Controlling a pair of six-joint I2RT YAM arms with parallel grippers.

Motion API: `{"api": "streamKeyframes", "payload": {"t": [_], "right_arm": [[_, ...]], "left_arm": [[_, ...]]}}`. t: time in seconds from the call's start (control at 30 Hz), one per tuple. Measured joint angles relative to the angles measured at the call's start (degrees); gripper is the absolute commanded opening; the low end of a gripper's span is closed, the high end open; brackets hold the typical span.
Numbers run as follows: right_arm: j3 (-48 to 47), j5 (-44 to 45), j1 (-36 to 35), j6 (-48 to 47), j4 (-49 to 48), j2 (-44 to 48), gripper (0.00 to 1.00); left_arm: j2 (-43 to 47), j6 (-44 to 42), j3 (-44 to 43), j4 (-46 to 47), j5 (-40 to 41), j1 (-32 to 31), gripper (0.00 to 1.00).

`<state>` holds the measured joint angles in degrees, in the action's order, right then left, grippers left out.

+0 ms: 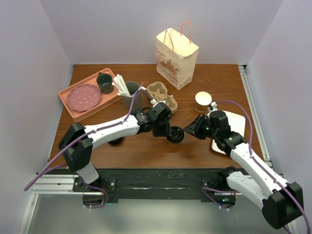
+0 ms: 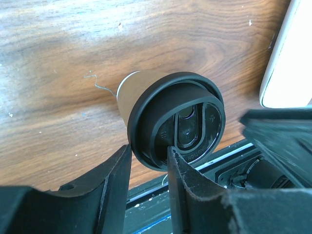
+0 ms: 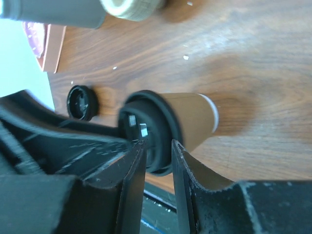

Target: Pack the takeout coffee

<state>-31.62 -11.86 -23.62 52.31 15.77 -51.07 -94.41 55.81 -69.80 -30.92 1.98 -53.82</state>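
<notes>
Small tan-brown paper takeout cup point(image 1: 174, 137) with a black plastic lid stands upright on the dark wood-grain table point(image 1: 219, 80), near centre and close to the arm bases. It is not in the carrier yet.

Left gripper point(image 1: 168, 132) comes in from the cup's left. In the left wrist view its jaws stand part open with a narrow gap, and the lid rim shows in that gap. The gap is far narrower than the lid, so it isn't spanning the cup. Can't tell whether the fingers actually bear on the rim.

Right gripper point(image 1: 189, 130) approaches from the opposite side. In the right wrist view its jaws are parted about as much and straddle the lid's near edge. Contact can't be confirmed there either.

The two tools facing each other across one cup looks like one steadying it while the other works the lid, or a handover. That's a guess.

Beige moulded cardboard cup carrier point(image 1: 162, 94) sits just behind the cup, in front of the cream paper bag with pink handles point(image 1: 176, 56), so carrier first and bag after seems likely.

- A second, lidless tan paper cup point(image 1: 203, 100) stands right of the carrier, beside a white flat board point(image 1: 238, 121).
- A loose black lid point(image 3: 80, 102) lies on the wood to the cup's left.
- Far left is a salmon tray point(image 1: 62, 95) holding a pink dotted plate point(image 1: 84, 96) and a dark mug point(image 1: 105, 83).
- A grey tumbler of white utensils point(image 1: 131, 100) stands next to the tray.

The table shows scuffs and white specks. Plain pale walls point(image 1: 122, 29) box it in on three sides.
</notes>
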Motion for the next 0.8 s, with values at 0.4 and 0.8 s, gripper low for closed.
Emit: {"api": "streamKeyframes", "payload": {"t": [0.4,0.8], "right_arm": [[2.2,-2.6,-0.1,-0.8,5.7,4.6,0.28],[4.3,-5.5,-0.1,-0.5,2.9,1.5,0.29]], "left_arm": [[-1.2,-0.5,-4.1,-7.5,0.7,-0.6,0.40],[-3.7,-1.3,-7.0,-7.8,1.0,-0.6,0.41]]}}
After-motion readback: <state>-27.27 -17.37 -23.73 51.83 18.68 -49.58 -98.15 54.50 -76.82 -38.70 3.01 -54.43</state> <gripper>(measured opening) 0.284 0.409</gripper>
